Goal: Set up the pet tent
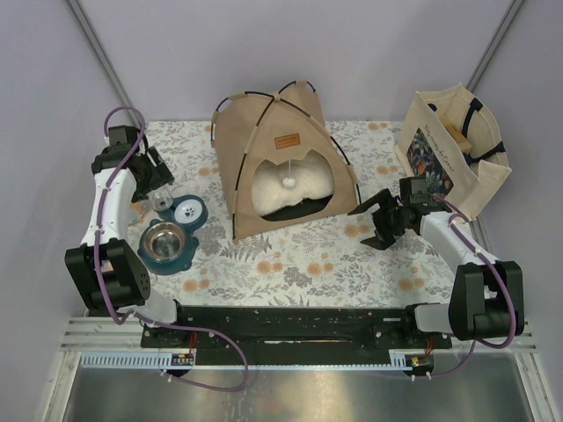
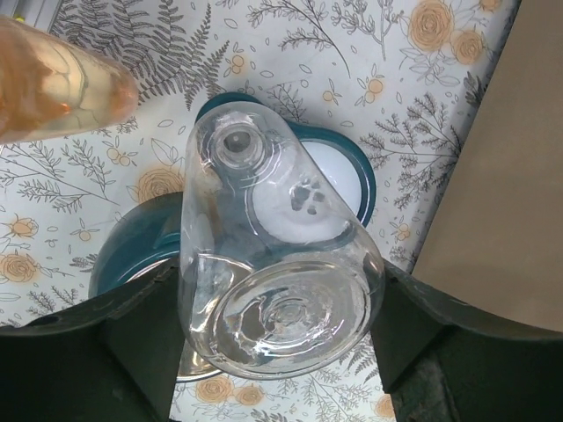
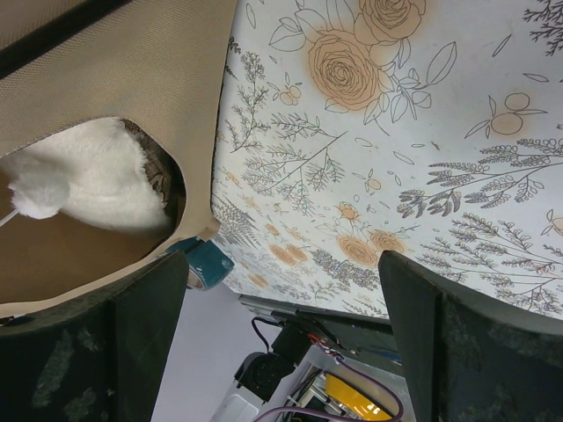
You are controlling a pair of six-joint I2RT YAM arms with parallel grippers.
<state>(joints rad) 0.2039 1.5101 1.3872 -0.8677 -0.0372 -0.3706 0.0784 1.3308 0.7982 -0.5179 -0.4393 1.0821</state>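
Nearest the arm bases, front-left of the tan canvas pet tent point(image 1: 277, 132) with its thin black poles, sits the teal twin-bowl plastic feeder point(image 1: 176, 262). Right over it hangs the left gripper point(image 2: 274, 338), fingers opening away from either side of a clear plastic water bottle point(image 2: 264, 264), neck pointing down toward the white paw-print dish point(image 2: 343, 180). The left arm reaches up the tent's left side, wrist bent down over the feeder. Over on the tent's right front, the right gripper point(image 3: 281, 299) hovers low above the floral-printed table cover point(image 1: 290, 264), jaws spread wide, nothing between them, forearm stretched in from the right and fingers aimed toward the arched doorway. The tent itself stands erect mid-table, poles bowed, a white fluffy cushion point(image 1: 299, 198) inside and a white pom-pom point(image 1: 288, 180) dangling in the door. By my read the tent work looks done and we're on the accessories. Next call: draw the left gripper clear of the bottle, without nudging the tent wall just beside. Farthest back, right of the tent, stands a beige tote bag with dark floral print point(image 1: 453, 149).
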